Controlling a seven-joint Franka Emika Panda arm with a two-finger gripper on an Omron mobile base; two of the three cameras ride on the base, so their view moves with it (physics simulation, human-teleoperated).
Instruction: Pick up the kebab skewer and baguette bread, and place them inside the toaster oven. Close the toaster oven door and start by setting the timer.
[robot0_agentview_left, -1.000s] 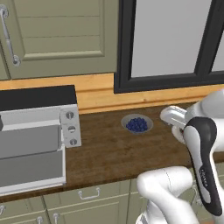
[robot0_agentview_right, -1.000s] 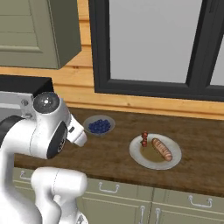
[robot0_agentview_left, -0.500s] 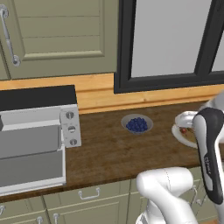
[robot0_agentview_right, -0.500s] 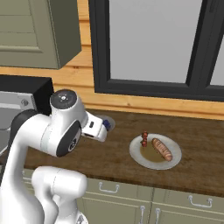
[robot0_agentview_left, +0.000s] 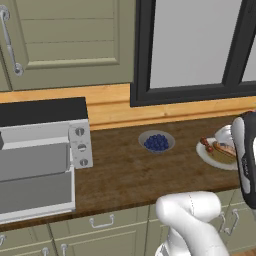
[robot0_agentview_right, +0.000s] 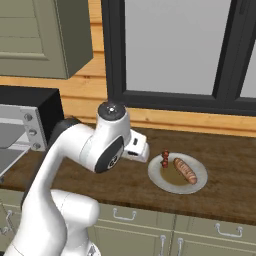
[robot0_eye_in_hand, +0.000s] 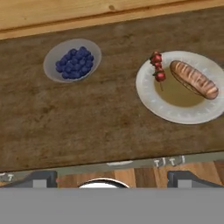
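The kebab skewer (robot0_eye_in_hand: 157, 70) lies on the left part of a white plate (robot0_eye_in_hand: 175, 114), and the baguette bread (robot0_eye_in_hand: 194, 78) lies beside it on the right. Both also show on the plate, the kebab skewer (robot0_agentview_right: 165, 159) to the left of the baguette bread (robot0_agentview_right: 185, 171). My gripper (robot0_eye_in_hand: 113, 179) is open, with nothing between its fingertips (robot0_eye_in_hand: 41, 179), and hangs high over the counter, nearer its front edge than the plate. The toaster oven (robot0_agentview_left: 42, 150) stands at the far left. The toaster oven door (robot0_agentview_left: 35, 192) is folded down open, and three knobs (robot0_agentview_left: 81, 147) run down the oven's right side.
A small bowl of blueberries (robot0_eye_in_hand: 72, 59) sits on the wooden counter (robot0_eye_in_hand: 105, 118) left of the plate. A dark-framed window (robot0_agentview_right: 170, 50) and wall cabinets (robot0_agentview_left: 65, 40) rise behind. My white arm (robot0_agentview_right: 95, 150) stands between the oven and the plate.
The arm has swung right along the counter, carrying the hand from near the blueberry bowl toward the plate. The jaws stay open. Plate, food and oven have not moved.
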